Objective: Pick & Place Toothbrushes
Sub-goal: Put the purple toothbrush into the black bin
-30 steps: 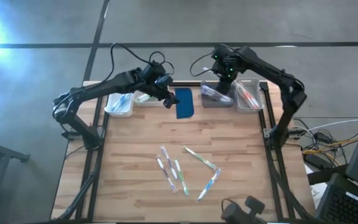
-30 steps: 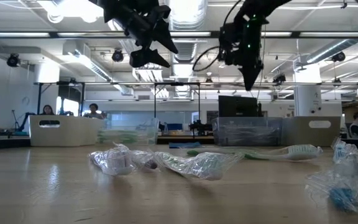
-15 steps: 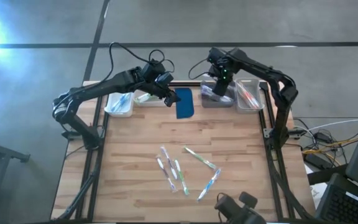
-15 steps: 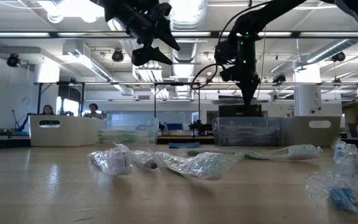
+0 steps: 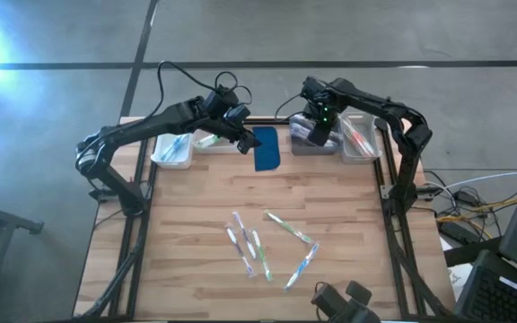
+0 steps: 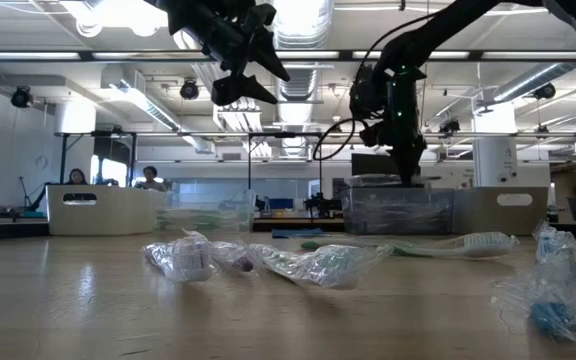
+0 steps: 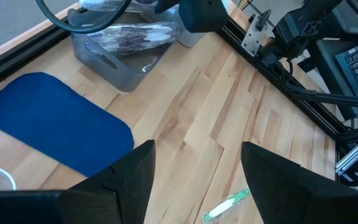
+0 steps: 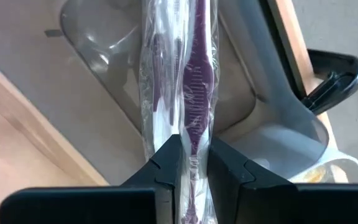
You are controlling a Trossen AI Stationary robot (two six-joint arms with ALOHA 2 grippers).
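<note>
Wooden slatted table (image 5: 330, 215) under bright ceiling lights, open workroom behind, with seated people (image 6: 148, 178) visible far off in the low view. Item: loose toothbrushes (image 5: 257, 247), several in clear wrappers with blue and green accents, scattered on the near middle of the table, well apart from both arms. Item: dark blue pad (image 5: 267, 148), flat at the far edge, centre. Item: grey bin (image 5: 311, 144) just right of the pad, holding wrapped brushes; clear bin (image 5: 361, 139) beside it further right, with red-accented brushes inside. Item: two clear bins at the far left, the outer one (image 5: 172, 150) holding blue-green brushes. Right gripper (image 8: 189, 163): lowered into the grey bin, fingers clamped narrowly on a wrapped purple toothbrush (image 8: 194, 68), which runs lengthwise away from the fingertips over the bin's floor; in the low view this gripper (image 6: 405, 170) stands at the bin's rim. Left gripper (image 7: 194, 180): raised above the table near the pad's left edge, fingers spread wide, nothing between them; its wrist view looks across the pad (image 7: 48, 127) towards the grey bin (image 7: 120, 53), with one green-headed toothbrush (image 7: 227, 205) on the open wood at the bottom of the view.
</note>
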